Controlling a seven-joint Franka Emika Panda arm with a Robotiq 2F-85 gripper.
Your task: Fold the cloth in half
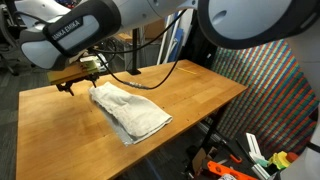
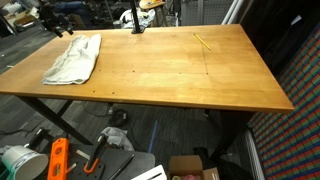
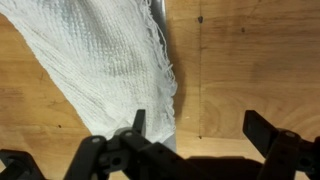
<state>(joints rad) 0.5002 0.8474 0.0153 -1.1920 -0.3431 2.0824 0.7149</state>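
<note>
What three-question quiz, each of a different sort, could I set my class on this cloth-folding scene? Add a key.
1. True or false: the gripper is shut on the cloth.
2. The cloth lies on: A the wooden table; B a tray; C the floor.
3. Fill in: in the wrist view, the open gripper straddles the cloth's frayed ____.
Key: 1 false; 2 A; 3 edge.

The arm (image 1: 90, 35) has glossy white shells joined by black sections. At ten o'clock in an exterior view, a black band (image 1: 68, 30) carries white lettering. A thin black cable (image 1: 150, 72) trails from it. The tool (image 3: 194, 122) is matte black with angular fingers (image 3: 138, 120).
</note>
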